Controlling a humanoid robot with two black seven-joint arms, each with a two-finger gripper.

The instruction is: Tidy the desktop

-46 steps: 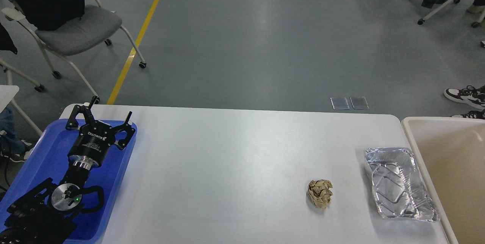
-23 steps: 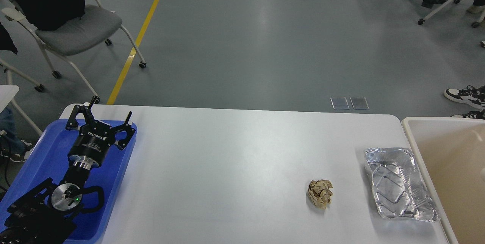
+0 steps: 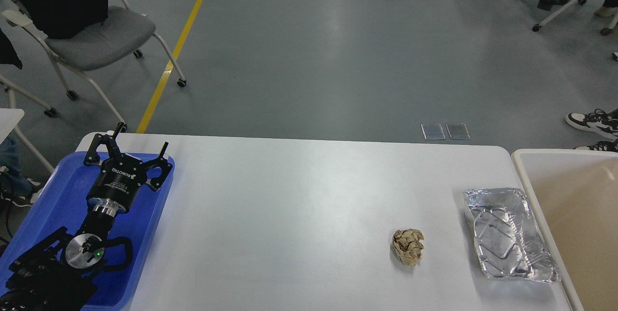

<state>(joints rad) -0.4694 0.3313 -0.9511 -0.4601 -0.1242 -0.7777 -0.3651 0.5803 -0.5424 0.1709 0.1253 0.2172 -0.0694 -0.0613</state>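
Desktop (image 3: 299,204): wide, smooth, white, rounded at the far corners, filling the lower half of the head view from the blue tray at left to the beige bin at right. Glossy, with a soft pale sheen across the middle. Mostly bare; near edge cut off by the bottom of the frame.

Crumpled brown paper ball (image 3: 408,247) lying right of centre, toward the near edge, apart from everything else. Foil container (image 3: 507,233) further right, crinkled and dented, open side up, nothing visible inside, just beside the bin but not clearly touching it.

Blue tray (image 3: 58,195) at the left end, partly off the frame's left and bottom edges, much of its floor covered by the left arm; contents under the arm impossible to make out. Left gripper (image 3: 135,144) poised over the tray's far right corner, fingers spread wide, nothing between them. Not touching the tray but hovering well above it. Right gripper nowhere in view.

Beige bin (image 3: 519,156) with a white rim at the right, cropped by the frame; visible part of the inside bare and tan.

Grey chair (image 3: 91,40) on castors beyond the table at far left, dark cloth draped over its back.
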